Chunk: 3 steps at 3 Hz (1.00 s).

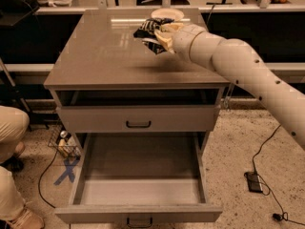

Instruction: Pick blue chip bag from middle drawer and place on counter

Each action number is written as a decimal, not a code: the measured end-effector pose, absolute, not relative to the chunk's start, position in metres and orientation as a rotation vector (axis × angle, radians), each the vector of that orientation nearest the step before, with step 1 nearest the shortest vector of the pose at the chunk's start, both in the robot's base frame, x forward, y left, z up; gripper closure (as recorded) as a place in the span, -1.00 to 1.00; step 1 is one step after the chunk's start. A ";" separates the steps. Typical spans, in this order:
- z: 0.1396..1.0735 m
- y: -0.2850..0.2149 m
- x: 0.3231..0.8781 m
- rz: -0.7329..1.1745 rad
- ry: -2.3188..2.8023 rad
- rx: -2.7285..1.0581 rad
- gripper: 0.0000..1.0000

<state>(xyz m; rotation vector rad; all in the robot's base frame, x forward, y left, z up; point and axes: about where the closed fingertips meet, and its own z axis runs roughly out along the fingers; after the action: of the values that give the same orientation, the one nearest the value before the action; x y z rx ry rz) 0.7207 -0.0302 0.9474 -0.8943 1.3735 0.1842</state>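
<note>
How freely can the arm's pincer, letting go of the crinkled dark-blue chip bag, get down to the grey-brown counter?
Quite freely, it seems. The pincer, opening around the crinkled dark-blue chip bag, hangs over the rear of the glossy grey-brown counter; the surface beneath looks bare, and the cream bowl sits farther back.

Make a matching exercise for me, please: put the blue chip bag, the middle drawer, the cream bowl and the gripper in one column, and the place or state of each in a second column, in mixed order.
1. blue chip bag
2. middle drawer
3. cream bowl
4. gripper

A. pulled open, below the counter
B. resting at the counter's back edge
C. between the jaws, above the counter
D. over the counter's back right part, opening around the bag

Pairs: 1-C, 2-A, 3-B, 4-D.
</note>
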 end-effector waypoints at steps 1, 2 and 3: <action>0.939 -0.022 0.731 0.196 1.391 -0.886 0.00; 0.929 -0.011 0.739 0.216 1.408 -0.893 -0.62; 0.922 -0.005 0.742 0.230 1.419 -0.899 -1.00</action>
<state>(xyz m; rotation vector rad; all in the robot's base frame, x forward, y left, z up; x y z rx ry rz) 0.7425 -0.0054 0.9224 -0.8992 1.4187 0.2297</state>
